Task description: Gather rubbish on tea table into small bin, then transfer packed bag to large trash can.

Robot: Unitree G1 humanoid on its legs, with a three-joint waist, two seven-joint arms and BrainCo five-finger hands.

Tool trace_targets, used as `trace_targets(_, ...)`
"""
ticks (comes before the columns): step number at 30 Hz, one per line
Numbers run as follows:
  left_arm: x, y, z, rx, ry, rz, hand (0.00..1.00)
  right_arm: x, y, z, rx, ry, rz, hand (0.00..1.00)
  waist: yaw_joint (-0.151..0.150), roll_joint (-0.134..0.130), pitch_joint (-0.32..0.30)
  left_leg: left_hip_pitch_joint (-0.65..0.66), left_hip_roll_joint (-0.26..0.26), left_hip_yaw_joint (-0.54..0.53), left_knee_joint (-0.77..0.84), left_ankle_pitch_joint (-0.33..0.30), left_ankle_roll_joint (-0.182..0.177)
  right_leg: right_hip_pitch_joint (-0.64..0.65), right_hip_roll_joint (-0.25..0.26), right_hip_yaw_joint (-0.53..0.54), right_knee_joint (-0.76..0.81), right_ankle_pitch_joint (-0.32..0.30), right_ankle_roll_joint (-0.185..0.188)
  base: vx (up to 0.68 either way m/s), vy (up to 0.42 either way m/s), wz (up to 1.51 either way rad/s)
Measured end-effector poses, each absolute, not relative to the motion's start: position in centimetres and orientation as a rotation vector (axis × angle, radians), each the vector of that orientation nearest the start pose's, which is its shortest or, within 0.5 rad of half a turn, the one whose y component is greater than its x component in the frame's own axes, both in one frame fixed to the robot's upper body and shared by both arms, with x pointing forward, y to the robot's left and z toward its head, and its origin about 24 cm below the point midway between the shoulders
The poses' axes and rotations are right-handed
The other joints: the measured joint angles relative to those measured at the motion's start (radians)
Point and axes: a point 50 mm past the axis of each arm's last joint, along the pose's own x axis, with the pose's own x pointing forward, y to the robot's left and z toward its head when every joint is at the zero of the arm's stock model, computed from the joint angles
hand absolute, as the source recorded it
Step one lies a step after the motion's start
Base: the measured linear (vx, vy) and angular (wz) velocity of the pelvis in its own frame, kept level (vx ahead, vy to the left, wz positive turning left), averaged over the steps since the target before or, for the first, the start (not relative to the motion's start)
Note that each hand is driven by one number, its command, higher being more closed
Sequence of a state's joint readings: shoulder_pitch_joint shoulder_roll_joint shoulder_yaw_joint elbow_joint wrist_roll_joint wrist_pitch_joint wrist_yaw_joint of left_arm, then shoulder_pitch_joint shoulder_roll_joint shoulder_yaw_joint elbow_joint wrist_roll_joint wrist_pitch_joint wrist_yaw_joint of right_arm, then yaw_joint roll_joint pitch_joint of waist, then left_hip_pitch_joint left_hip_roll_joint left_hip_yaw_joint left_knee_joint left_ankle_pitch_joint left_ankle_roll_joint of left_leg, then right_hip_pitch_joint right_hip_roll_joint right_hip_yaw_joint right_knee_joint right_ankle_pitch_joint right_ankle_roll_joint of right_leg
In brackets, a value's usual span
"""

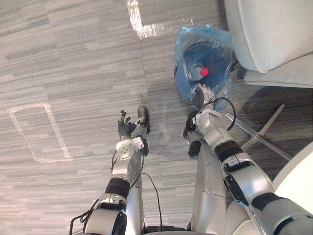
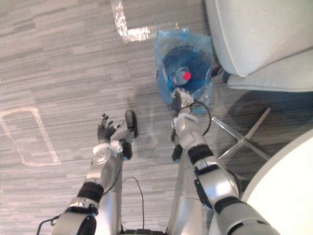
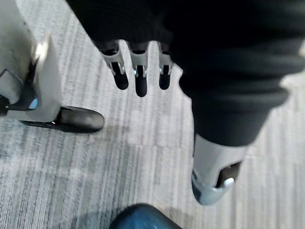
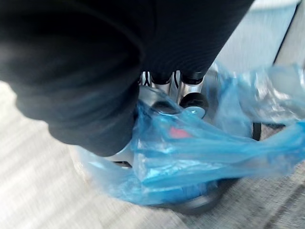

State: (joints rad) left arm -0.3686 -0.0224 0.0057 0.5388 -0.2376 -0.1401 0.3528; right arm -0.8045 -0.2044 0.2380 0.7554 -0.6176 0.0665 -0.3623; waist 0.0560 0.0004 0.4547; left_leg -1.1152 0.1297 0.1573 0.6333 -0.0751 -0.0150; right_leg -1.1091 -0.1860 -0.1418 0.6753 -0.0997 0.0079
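Note:
A small dark bin (image 1: 179, 82) lined with a blue plastic bag (image 1: 216, 38) stands on the grey carpet beside a white armchair. Inside it lies a clear bottle with a red cap (image 1: 204, 71). My right hand (image 1: 201, 94) is at the bin's near rim. In the right wrist view its fingers (image 4: 191, 93) curl into the bunched bag film (image 4: 200, 143). My left hand (image 1: 128, 128) hovers over bare carpet to the left of the bin, fingers (image 3: 139, 78) straight and holding nothing.
A white armchair (image 1: 266, 34) stands just right of the bin. A white round table edge (image 1: 299, 171) is at the lower right, the table's metal legs splayed over the floor. Tape outlines (image 1: 39, 132) mark the carpet on the left.

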Motion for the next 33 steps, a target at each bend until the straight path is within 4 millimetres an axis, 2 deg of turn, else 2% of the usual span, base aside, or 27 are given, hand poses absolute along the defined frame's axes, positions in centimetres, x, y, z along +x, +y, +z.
trace_targets(4, 30.0, 13.7, 0.2, -0.186, 0.193, 0.275, 0.00, 37.4, -12.9, 10.2, -0.937, -0.178, -0.127, 1.00, 0.001, 0.000, 0.000, 0.100, 0.002, 0.000, -0.028, -0.002, -0.003, 0.102, 0.009, -0.003, -0.032, -0.002, 0.003, -0.02, -0.032, -0.06)
trace_targets(6, 28.7, 14.2, -1.6, -0.169, 0.260, 0.277, 0.00, 36.1, -12.4, 8.7, -0.881, -0.156, -0.106, 1.00, 0.000, 0.000, 0.000, 0.190, 0.006, 0.000, -0.041, -0.006, -0.009, 0.197, 0.015, -0.010, -0.056, -0.003, 0.003, 0.02, -0.036, -0.10)
trace_targets(12, 26.3, 14.8, -4.8, -0.101, 0.392, 0.270, 0.00, 33.5, -12.4, 5.8, -0.767, -0.089, -0.065, 1.00, 0.000, 0.000, -0.027, 0.388, 0.004, 0.000, -0.097, -0.018, -0.020, 0.398, 0.023, -0.021, -0.115, -0.016, 0.011, 0.07, -0.032, -0.03)
trace_targets(17, 23.2, 15.4, -7.7, -0.054, 0.520, 0.275, 0.00, 30.3, -11.8, 2.8, -0.668, -0.007, -0.023, 1.00, -0.002, -0.002, -0.109, 0.551, 0.002, 0.000, -0.175, -0.024, -0.030, 0.566, 0.034, -0.038, -0.199, -0.026, 0.018, 0.10, -0.039, -0.01)
trace_targets(21, 20.3, 16.2, -10.3, -0.003, 0.658, 0.275, 0.00, 28.3, -11.4, 0.5, -0.582, 0.073, 0.035, 1.00, -0.005, -0.018, -0.190, 0.686, -0.005, -0.003, -0.285, -0.007, -0.048, 0.701, 0.055, -0.044, -0.318, -0.010, 0.031, 0.16, -0.025, -0.05)
trace_targets(24, 19.1, 16.6, -11.4, 0.028, 0.732, 0.265, 0.00, 28.2, -11.6, 0.3, -0.523, 0.093, 0.057, 1.00, -0.011, -0.018, -0.223, 0.740, -0.007, -0.006, -0.343, 0.017, -0.049, 0.773, 0.074, -0.048, -0.421, 0.039, 0.027, 0.15, -0.004, -0.05)
trace_targets(29, 18.0, 17.4, -11.9, 0.052, 0.767, 0.277, 0.00, 28.0, -13.1, 0.3, -0.440, 0.118, 0.047, 1.00, -0.023, -0.016, -0.243, 0.838, -0.025, -0.013, -0.417, 0.035, -0.046, 0.910, 0.085, -0.047, -0.569, 0.096, 0.048, 0.12, 0.034, -0.01)
trace_targets(33, 17.9, 17.6, -11.8, 0.066, 0.760, 0.274, 0.00, 27.7, -13.3, 1.8, -0.400, 0.053, 0.066, 1.00, -0.024, -0.017, -0.272, 0.898, -0.047, -0.013, -0.480, 0.056, -0.042, 0.970, 0.080, -0.048, -0.633, 0.122, 0.057, 0.05, 0.038, 0.02)
